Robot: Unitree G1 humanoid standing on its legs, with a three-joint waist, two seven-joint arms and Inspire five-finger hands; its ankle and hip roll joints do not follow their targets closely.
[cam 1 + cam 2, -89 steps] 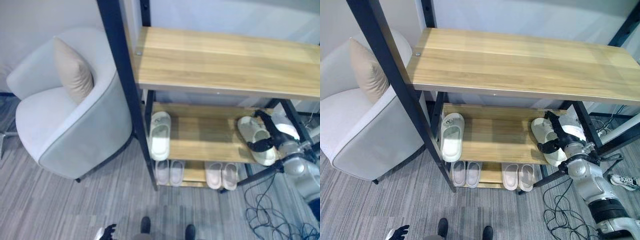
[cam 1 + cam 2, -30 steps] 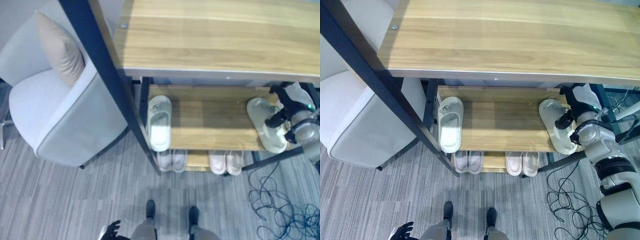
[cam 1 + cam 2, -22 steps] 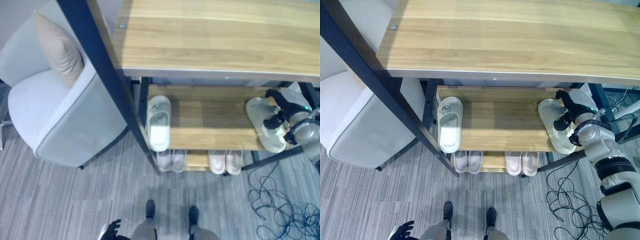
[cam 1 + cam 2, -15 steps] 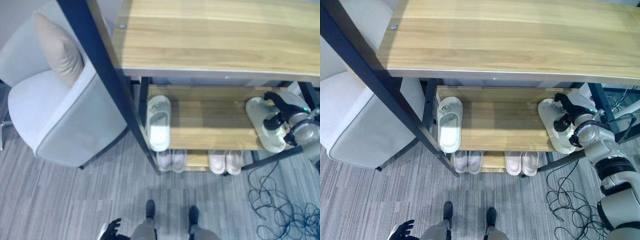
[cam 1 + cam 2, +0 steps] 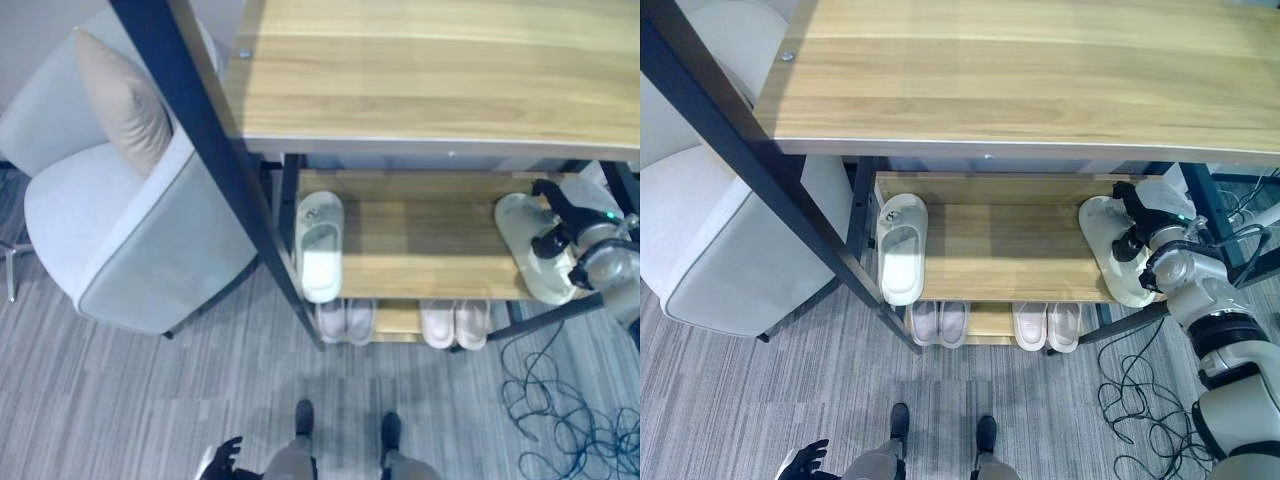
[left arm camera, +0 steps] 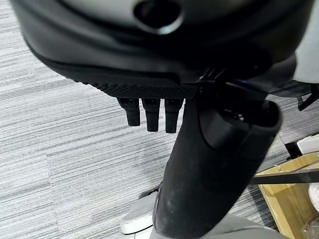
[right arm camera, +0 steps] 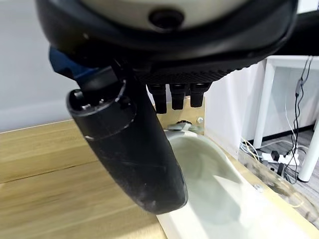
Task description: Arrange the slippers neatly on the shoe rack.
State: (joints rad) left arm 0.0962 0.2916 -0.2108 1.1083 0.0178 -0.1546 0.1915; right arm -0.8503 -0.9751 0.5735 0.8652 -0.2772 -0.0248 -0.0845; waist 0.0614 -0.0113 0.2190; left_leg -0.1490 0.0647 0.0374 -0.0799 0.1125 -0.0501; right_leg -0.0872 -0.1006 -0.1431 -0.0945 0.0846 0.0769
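Nearest you, your left hand (image 5: pixel 225 458) is hanging low over the grey striped carpet floor (image 5: pixel 130 400), well short of the rack; in its wrist view its fingers (image 6: pixel 149 113) are pointing straight down with the thumb beside them, relaxed and holding nothing.

Moving farther, you are looking at the wood-and-black-metal shoe rack (image 5: pixel 1020 90). On its lowest shelf, two pairs of small pale pink slippers (image 5: pixel 940 322) are sitting side by side, one pair left of centre and the other pair right of centre (image 5: pixel 1048 325).

On the middle wooden shelf, one pale green slipper (image 5: pixel 900 262) is lying at the left end, its near end jutting past the shelf's front edge. At the right end the matching second pale green slipper (image 5: pixel 1118 260) is lying slightly angled, its near end also overhanging the front edge. Your right hand (image 5: pixel 1137 232) is reaching in from the right and hovering over that slipper's right half. In the right wrist view its fingers (image 7: pixel 175 95) are extending straight over the slipper and the thumb is standing apart; they are not curling round it.

To the left of the rack, a rounded light grey upholstered armchair (image 5: pixel 120 250) is carrying a beige cushion (image 5: pixel 125 100).
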